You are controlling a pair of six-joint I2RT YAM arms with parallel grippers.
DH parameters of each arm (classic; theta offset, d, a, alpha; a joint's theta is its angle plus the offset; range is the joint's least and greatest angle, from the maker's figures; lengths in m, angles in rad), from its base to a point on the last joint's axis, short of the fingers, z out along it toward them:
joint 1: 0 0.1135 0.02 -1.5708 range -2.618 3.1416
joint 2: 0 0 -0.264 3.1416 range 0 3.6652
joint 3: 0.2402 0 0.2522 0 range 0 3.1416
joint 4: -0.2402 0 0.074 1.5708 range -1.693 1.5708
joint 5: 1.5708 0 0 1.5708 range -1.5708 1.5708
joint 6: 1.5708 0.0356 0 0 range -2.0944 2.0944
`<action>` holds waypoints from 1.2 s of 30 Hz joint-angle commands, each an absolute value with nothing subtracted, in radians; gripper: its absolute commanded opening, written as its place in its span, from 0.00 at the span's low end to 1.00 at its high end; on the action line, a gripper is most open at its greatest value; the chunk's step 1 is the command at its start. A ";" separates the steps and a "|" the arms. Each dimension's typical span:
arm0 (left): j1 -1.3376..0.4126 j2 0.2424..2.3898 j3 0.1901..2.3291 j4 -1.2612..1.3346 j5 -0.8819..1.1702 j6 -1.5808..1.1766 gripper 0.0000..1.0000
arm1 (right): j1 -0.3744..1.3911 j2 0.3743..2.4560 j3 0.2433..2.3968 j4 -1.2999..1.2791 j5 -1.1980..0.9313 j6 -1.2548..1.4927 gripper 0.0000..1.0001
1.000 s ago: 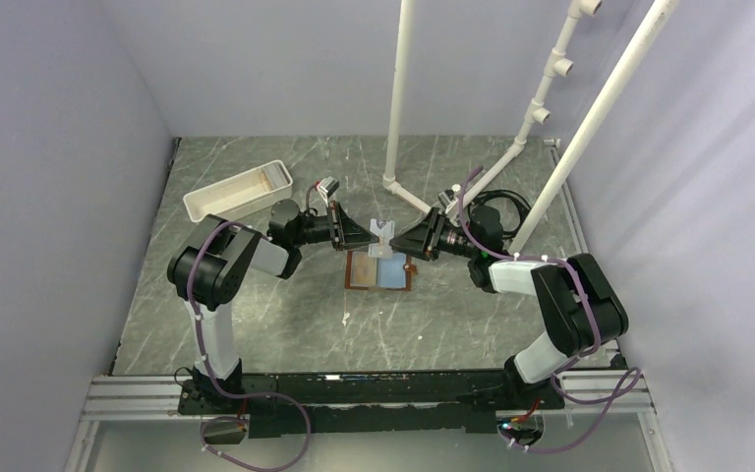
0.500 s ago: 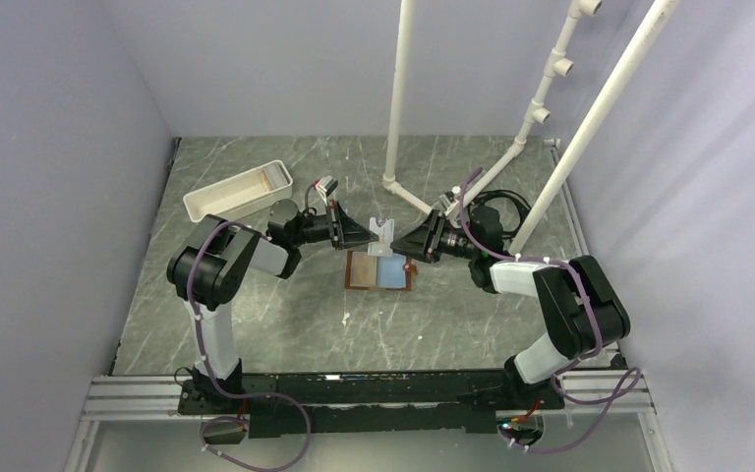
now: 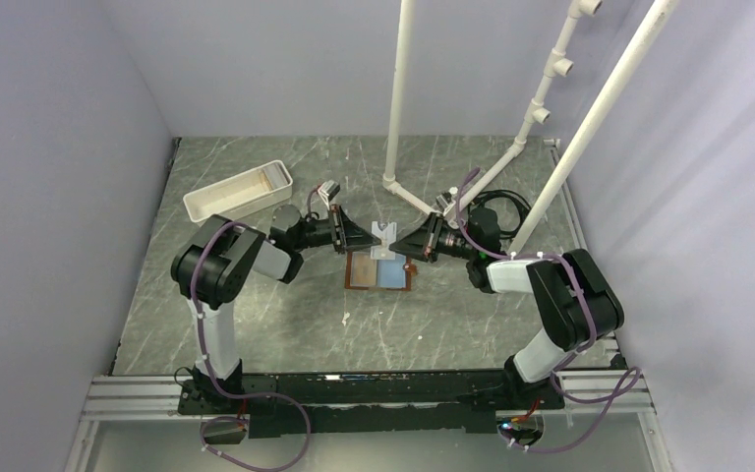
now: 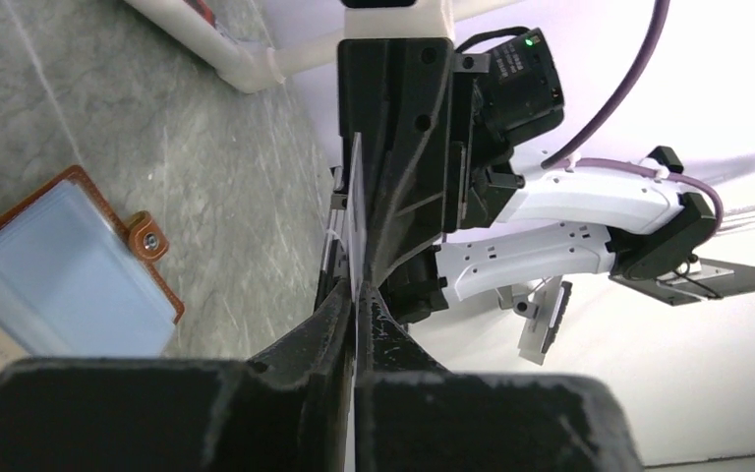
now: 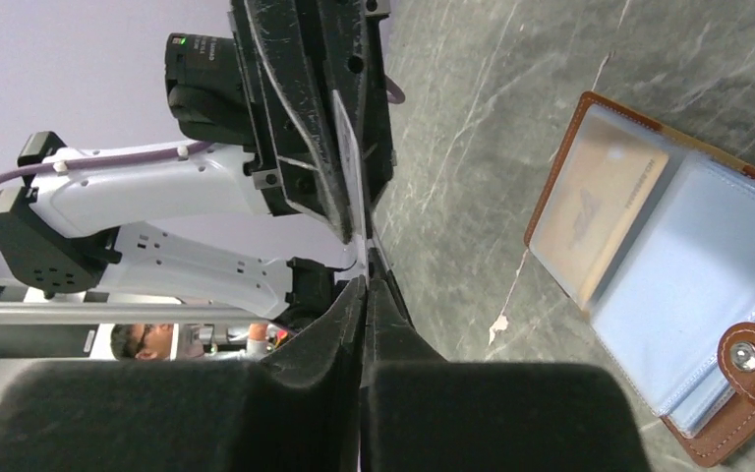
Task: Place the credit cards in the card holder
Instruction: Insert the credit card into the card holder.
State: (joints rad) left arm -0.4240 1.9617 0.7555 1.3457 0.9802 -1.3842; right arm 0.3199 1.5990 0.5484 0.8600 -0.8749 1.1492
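Right claw (image 3: 399, 240): its jaws stand apart a second ago and are now pinched onto the credit card (image 3: 383, 233) at frame centre. The card is now gripped from both sides, edge-on between the two claws, where before only the left claw (image 3: 368, 236) holds it. Right arm (image 3: 570, 300): the elbow at the frame's right sits a little further left and higher than before. Left arm (image 3: 218, 267): the elbow sits slightly further right.
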 commanded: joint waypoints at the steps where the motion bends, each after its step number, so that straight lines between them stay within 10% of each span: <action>1: -0.420 1.923 0.718 1.276 0.968 -1.333 0.22 | 0.311 1.621 0.556 0.896 -0.888 1.127 0.00; 5: -0.375 1.782 0.726 0.669 0.927 -1.017 0.56 | 0.304 1.625 0.651 0.484 -0.908 0.865 0.00; 11: -0.368 1.702 0.938 -0.127 0.705 -0.580 0.59 | 0.307 1.755 0.804 0.068 -0.964 0.599 0.00; 36: -0.417 1.893 1.074 -0.333 0.566 -0.466 0.35 | 0.317 1.848 0.797 0.138 -0.934 0.645 0.00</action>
State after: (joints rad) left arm -0.4084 1.8751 1.0664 -0.3199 0.6022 -0.4900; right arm 0.3111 1.8294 0.7803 0.1101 -0.9501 0.6537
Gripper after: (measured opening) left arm 0.374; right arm 0.007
